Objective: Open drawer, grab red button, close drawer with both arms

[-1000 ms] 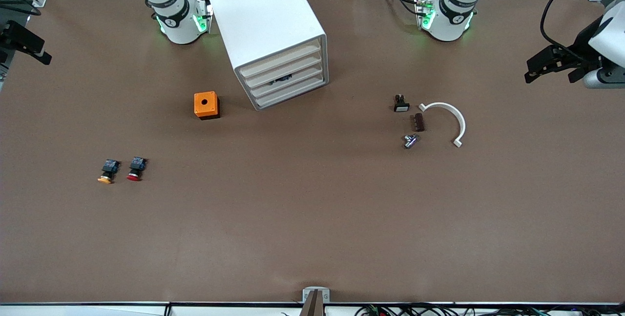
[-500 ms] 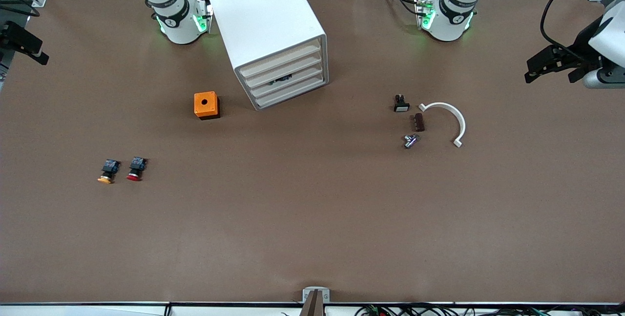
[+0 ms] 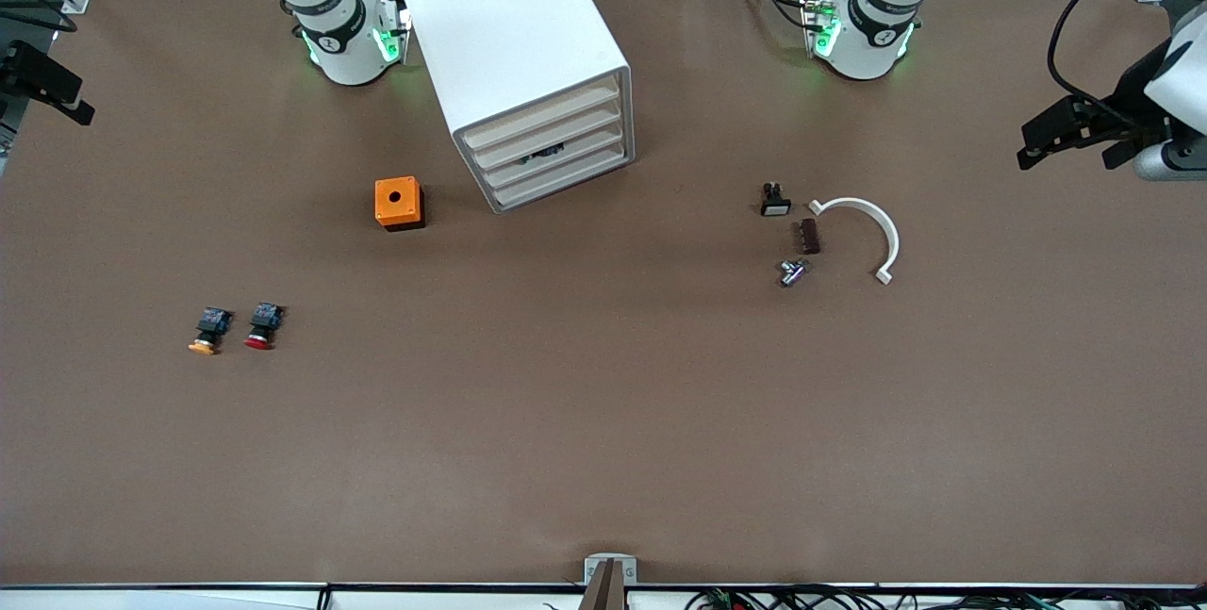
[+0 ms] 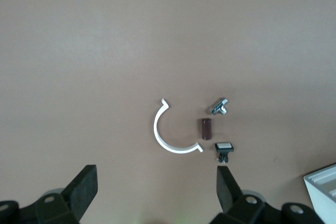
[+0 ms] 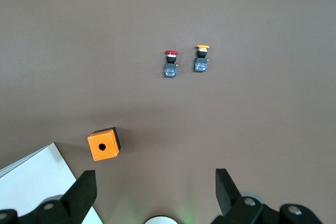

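Note:
The white drawer cabinet (image 3: 514, 44) stands between the arms' bases, with all its drawers (image 3: 552, 153) shut. The red-capped button (image 3: 260, 325) (image 5: 170, 64) lies on the table toward the right arm's end, beside a like one with an orange cap (image 3: 207, 331) (image 5: 201, 60). My right gripper (image 3: 58, 93) (image 5: 155, 184) hangs open and empty over the table's edge at that end. Over the left arm's end, my left gripper (image 3: 1035, 140) (image 4: 156, 182) is open too, holding nothing.
An orange box with a hole (image 3: 397, 203) (image 5: 103, 144) sits beside the cabinet. Toward the left arm's end lie a white curved piece (image 3: 876, 212) (image 4: 168, 139), a brown block (image 3: 809, 236), a small black switch (image 3: 775, 200) and a metal part (image 3: 792, 272).
The left gripper has drifted slightly toward the table's side opposite the arms' bases. The right gripper has shifted a little toward its edge. Nothing on the table has moved.

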Robot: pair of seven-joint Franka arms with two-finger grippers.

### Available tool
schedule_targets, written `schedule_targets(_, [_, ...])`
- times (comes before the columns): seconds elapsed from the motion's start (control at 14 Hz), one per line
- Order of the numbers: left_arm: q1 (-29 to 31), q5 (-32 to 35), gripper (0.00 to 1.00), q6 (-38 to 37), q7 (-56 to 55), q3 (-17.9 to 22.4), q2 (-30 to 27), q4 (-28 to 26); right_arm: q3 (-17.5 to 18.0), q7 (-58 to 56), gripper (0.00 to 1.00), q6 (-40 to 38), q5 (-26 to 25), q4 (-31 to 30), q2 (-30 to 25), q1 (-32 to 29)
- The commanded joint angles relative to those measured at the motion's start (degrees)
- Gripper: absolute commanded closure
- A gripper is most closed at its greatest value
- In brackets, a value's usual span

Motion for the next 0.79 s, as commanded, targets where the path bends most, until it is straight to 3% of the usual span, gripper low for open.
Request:
schedule_targets(0.0, [0.1,0.2,0.00,-0.9,0.0,-0.1,2.7,4.2,0.4,-0.4,0.00,-0.3,-0.8,0.0,-0.4,-0.1])
schedule_targets(0.71, [0.2,0.4,0.00,0.1,-0.1,0.0,2.8,3.7,0.4,-1.9,0.00,-0.5,-0.8,-0.1,-0.4,-0.1])
